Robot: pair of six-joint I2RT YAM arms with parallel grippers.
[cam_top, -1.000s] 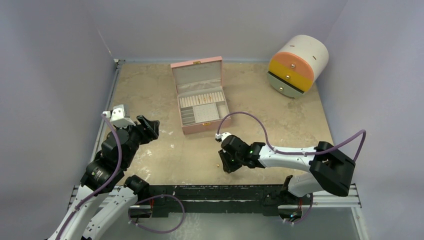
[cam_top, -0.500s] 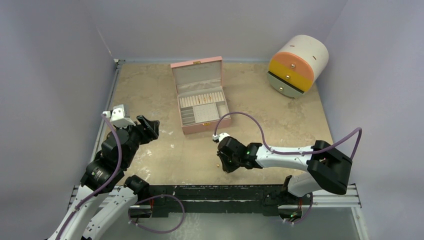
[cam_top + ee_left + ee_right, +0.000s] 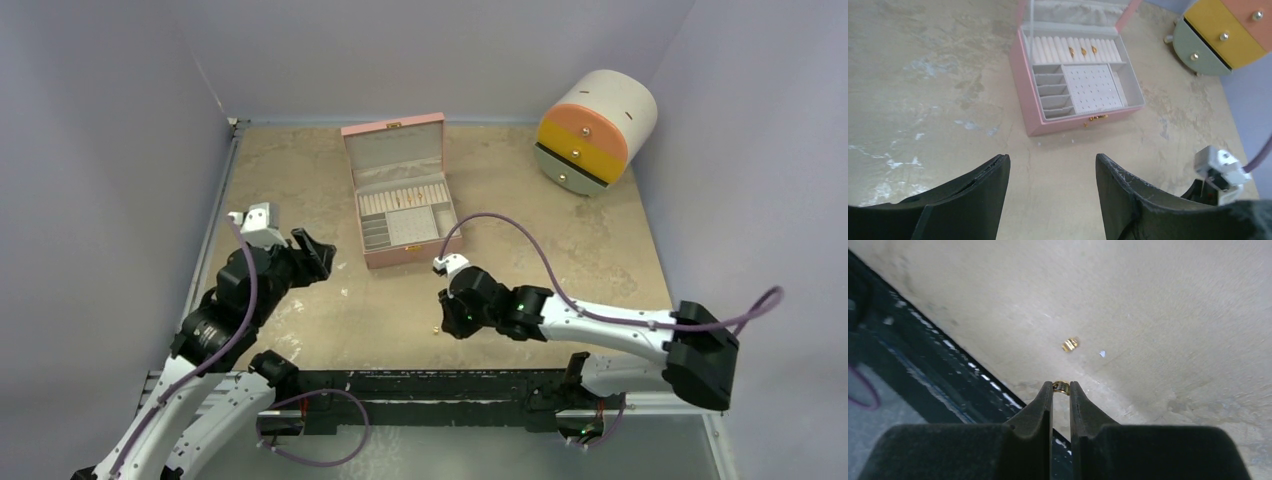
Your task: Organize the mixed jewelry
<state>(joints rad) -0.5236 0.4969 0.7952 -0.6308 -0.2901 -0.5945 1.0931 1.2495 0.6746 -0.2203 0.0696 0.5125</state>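
A tiny gold ring [image 3: 1061, 385] is pinched at the very tips of my right gripper [image 3: 1061, 389], which is shut on it, just above the tabletop near the front edge. In the top view that gripper [image 3: 449, 326] points down at the table. A second small gold piece [image 3: 1070, 344] lies loose on the table just beyond the tips, seen from above as a gold speck [image 3: 437, 328]. My left gripper [image 3: 1053, 165] is open and empty, facing the pink box [image 3: 1034, 107]. Three gold pieces [image 3: 1083, 50] sit in the box's ring rolls.
The open pink jewelry box [image 3: 407, 254] stands mid-table with its lid up. A round drawer chest [image 3: 595, 130] with orange, yellow and green fronts lies at the back right. The black front rail [image 3: 400, 385] runs right below my right gripper. Purple walls enclose the table.
My right jaws have narrowed onto the gold ring, and that arm's elbow has swung out to the right. The left gripper has moved a little right and toward the box, still open.
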